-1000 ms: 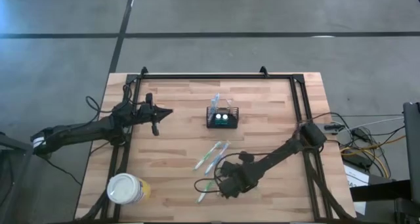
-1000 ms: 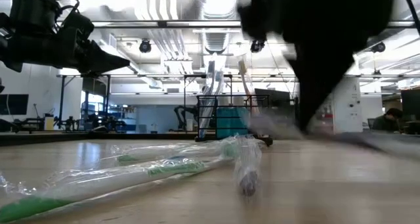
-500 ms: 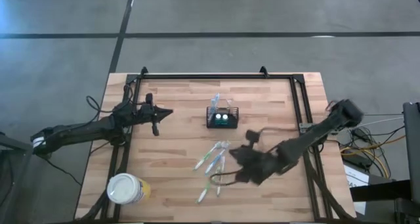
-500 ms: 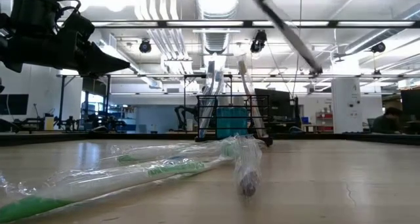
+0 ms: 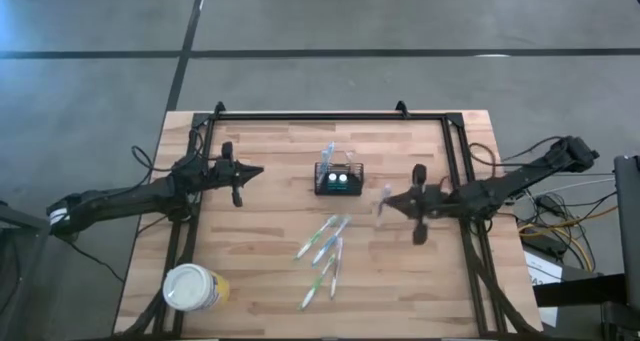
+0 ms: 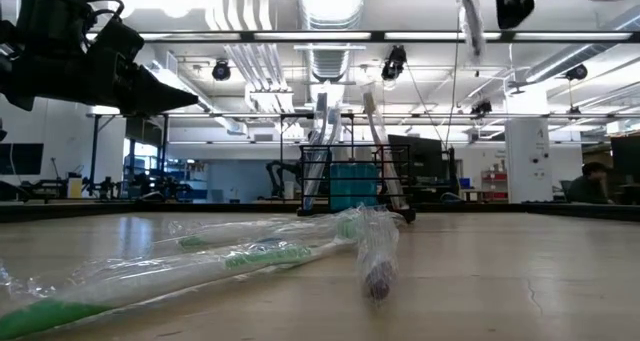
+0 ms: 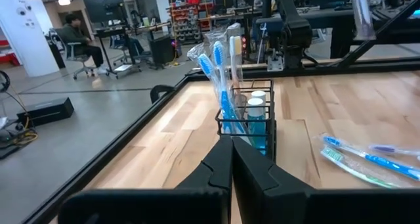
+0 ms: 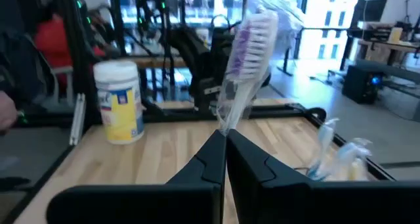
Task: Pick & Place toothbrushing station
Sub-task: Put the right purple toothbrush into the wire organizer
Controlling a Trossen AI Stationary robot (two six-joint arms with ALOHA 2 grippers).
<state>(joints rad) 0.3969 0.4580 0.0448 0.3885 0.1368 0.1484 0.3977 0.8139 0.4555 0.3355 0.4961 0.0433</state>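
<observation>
Even, fairly bright light falls from overhead on the pale butcher-block wooden surface (image 5: 400,161) in the high view, and shadows under the arms are faint and soft. The purple-bristled toothbrush in clear wrapping (image 5: 382,203), just right of the small black wire caddy (image 5: 338,179), is smeared by motion blur there. In the low view, long white ceiling light strips (image 6: 330,1) above the caddy (image 6: 350,176) blaze to glare, the left arm shows as a dark silhouette, and the nearest clear-wrapped green-handled toothbrushes (image 6: 200,266) are out of focus. Bright windows (image 8: 328,14) behind the purple toothbrush (image 8: 246,50) wash out the right wrist view.
</observation>
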